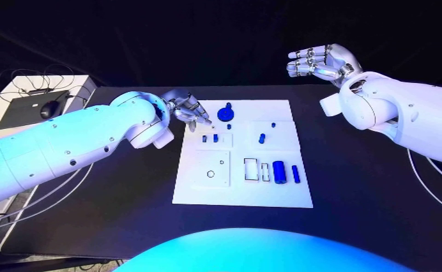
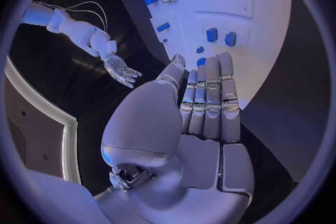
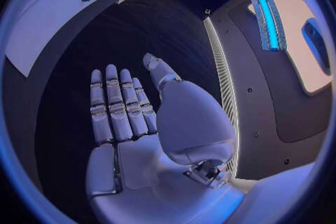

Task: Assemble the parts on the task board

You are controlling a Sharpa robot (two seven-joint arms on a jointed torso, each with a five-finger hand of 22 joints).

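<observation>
The white task board lies in the middle of the black table. On it I see a round blue part, two small blue pieces side by side, another small one, and two blue cylinders at its right side. My left hand hovers at the board's far left corner, fingers straight and together, holding nothing, just short of the small pieces. My right hand is raised off to the far right of the board, flat and empty.
A white box with cables stands at the table's far left. The board has a ring recess and a rectangular frame near its front. Bare black table stretches right of the board.
</observation>
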